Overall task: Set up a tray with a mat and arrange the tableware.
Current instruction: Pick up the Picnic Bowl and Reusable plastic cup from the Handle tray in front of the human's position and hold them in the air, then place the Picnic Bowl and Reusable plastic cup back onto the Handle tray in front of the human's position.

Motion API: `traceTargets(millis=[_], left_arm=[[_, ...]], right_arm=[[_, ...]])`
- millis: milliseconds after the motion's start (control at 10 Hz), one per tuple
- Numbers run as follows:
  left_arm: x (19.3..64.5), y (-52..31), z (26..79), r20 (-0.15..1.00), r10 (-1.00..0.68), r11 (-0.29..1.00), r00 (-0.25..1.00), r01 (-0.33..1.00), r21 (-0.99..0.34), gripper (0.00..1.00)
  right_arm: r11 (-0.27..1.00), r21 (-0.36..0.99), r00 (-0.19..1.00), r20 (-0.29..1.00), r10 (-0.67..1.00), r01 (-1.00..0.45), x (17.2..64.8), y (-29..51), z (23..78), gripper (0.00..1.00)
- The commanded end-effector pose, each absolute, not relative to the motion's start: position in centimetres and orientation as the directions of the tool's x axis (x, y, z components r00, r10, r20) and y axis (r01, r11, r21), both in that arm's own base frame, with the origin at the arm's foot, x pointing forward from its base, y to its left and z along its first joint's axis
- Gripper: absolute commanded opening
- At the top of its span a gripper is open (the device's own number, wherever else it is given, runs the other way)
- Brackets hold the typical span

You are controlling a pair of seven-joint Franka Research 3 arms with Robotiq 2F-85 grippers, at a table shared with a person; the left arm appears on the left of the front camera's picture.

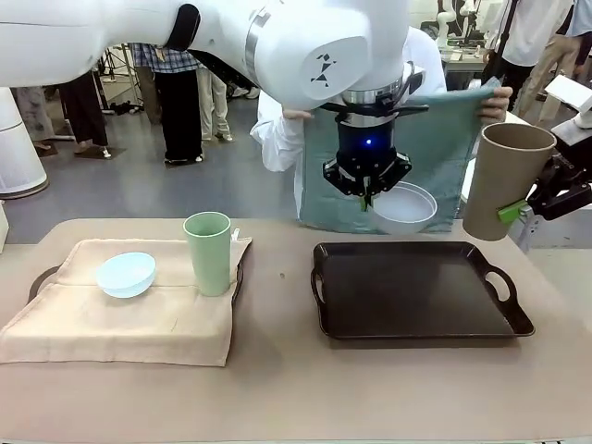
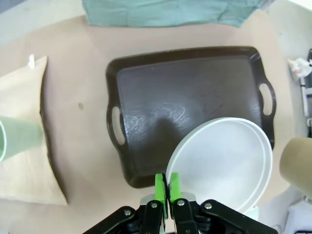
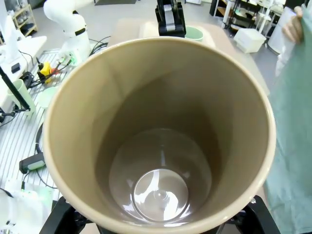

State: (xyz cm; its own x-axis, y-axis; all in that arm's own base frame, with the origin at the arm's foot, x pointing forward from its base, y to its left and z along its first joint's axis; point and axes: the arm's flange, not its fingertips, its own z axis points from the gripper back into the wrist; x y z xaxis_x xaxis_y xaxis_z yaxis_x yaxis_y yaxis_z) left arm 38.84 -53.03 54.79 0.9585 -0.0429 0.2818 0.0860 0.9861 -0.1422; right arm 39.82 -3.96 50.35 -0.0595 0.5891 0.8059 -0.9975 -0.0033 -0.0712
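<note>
My left gripper (image 1: 367, 191) hangs above the far edge of the empty dark tray (image 1: 416, 291), shut on the rim of the whitish-grey bowl (image 1: 405, 208). In the left wrist view its green pads (image 2: 161, 186) pinch the rim of this bowl (image 2: 226, 163) over the tray (image 2: 190, 107). At the right, my right gripper (image 1: 511, 213) is shut on the tan-brown tumbler (image 1: 507, 180), held upright off the table; the tumbler's inside (image 3: 161, 136) hides the fingers. The person holds up a teal mat (image 1: 435, 153) behind the tray. The light blue bowl (image 1: 126, 274) and pale green tumbler (image 1: 208, 252) stand at left.
A second tray under a beige mat (image 1: 129, 310) lies at the left and carries the blue bowl and green tumbler. Bare table stretches along the front edge and between the two trays. The person's hands (image 1: 497, 102) grip the teal mat's top corners.
</note>
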Motion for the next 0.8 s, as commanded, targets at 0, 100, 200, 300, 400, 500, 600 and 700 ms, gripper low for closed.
traceTargets(millis=[0,100,200,300,400,500,600,700], left_arm=[[38.81,-53.01,54.94,0.279,-0.054,0.985,0.959,0.097,-0.143,0.0],[38.81,-53.01,54.94,0.279,-0.054,0.985,0.959,0.097,-0.143,0.0],[38.81,-53.01,54.94,0.279,-0.054,0.985,0.959,0.097,-0.143,0.0],[38.81,-53.01,54.94,0.279,-0.054,0.985,0.959,0.097,-0.143,0.0],[38.81,-53.01,54.94,0.279,-0.054,0.985,0.959,0.097,-0.143,0.0],[38.81,-53.01,54.94,0.279,-0.054,0.985,0.959,0.097,-0.143,0.0],[38.81,-53.01,54.94,0.279,-0.054,0.985,0.959,0.097,-0.143,0.0],[38.81,-53.01,54.94,0.279,-0.054,0.985,0.959,0.097,-0.143,0.0]], right_arm=[[-0.009,-0.081,-0.071,0.804,0.591,-0.997,39.65,-3.89,50.67,0.43],[-0.009,-0.081,-0.071,0.804,0.591,-0.997,39.65,-3.89,50.67,0.43],[-0.009,-0.081,-0.071,0.804,0.591,-0.997,39.65,-3.89,50.67,0.43],[-0.009,-0.081,-0.071,0.804,0.591,-0.997,39.65,-3.89,50.67,0.43],[-0.009,-0.081,-0.071,0.804,0.591,-0.997,39.65,-3.89,50.67,0.43],[-0.009,-0.081,-0.071,0.804,0.591,-0.997,39.65,-3.89,50.67,0.43],[-0.009,-0.081,-0.071,0.804,0.591,-0.997,39.65,-3.89,50.67,0.43],[-0.009,-0.081,-0.071,0.804,0.591,-0.997,39.65,-3.89,50.67,0.43]])
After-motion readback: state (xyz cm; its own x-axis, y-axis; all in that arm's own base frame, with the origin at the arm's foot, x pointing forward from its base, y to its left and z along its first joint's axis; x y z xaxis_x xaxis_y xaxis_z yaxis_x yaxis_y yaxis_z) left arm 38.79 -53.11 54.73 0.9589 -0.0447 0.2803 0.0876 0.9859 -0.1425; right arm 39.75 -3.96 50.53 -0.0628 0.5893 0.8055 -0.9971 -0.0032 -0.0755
